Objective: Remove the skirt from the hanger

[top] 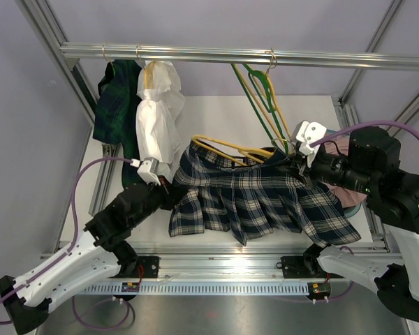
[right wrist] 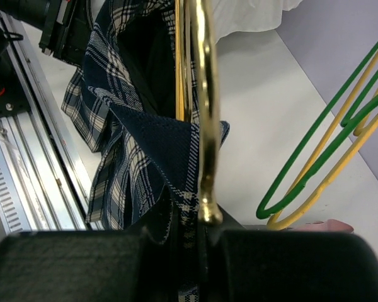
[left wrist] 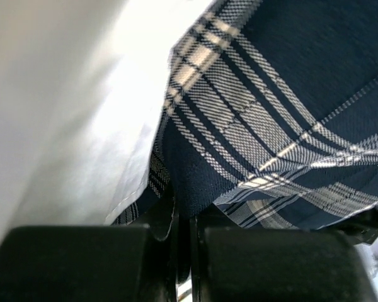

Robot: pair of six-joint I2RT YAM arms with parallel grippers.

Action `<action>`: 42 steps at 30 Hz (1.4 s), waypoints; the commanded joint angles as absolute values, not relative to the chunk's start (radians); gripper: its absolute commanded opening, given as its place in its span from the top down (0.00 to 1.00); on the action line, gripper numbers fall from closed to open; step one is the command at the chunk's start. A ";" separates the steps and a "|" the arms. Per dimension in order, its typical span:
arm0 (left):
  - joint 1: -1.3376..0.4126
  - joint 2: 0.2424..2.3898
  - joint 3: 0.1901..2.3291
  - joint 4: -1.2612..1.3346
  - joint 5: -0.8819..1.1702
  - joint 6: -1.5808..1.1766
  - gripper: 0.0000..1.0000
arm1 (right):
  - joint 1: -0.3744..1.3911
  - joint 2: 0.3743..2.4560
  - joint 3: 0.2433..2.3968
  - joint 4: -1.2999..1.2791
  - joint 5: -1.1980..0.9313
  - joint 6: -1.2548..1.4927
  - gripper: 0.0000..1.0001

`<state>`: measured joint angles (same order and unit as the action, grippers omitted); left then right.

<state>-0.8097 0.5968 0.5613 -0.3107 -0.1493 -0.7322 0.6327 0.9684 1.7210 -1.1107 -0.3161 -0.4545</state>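
Skirt [top: 255, 199] lies spread mid-bench, its far waistband on the yellow hanger [top: 227, 146]; your left pincer [top: 166, 187] clamps its left edge, right pincer [top: 300, 162] grips waistband and hanger, stretching it for release.

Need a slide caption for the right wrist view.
Right gripper shut on plaid skirt waistband beside the yellow hanger; green hanger behind.
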 commanded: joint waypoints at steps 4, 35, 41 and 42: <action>-0.779 0.557 0.575 -0.315 -0.170 -0.514 0.90 | 0.614 0.893 1.732 -0.901 -0.245 -0.330 1.00; -0.779 0.698 1.008 -0.434 0.465 0.337 0.09 | 0.614 1.038 1.568 -1.152 -0.692 -1.071 1.00; -0.804 0.779 0.993 -0.429 0.535 0.322 0.24 | 0.614 1.089 1.592 -1.138 -0.745 -1.068 1.00; -0.810 0.782 0.988 -0.426 0.529 0.322 0.28 | 0.614 1.092 1.594 -1.143 -0.756 -1.077 1.00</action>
<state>-0.7918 0.7837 0.9859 -0.4580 0.4629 0.3000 0.6167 1.0847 1.5608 -1.1816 -0.6727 -1.0237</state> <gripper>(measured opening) 0.744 0.101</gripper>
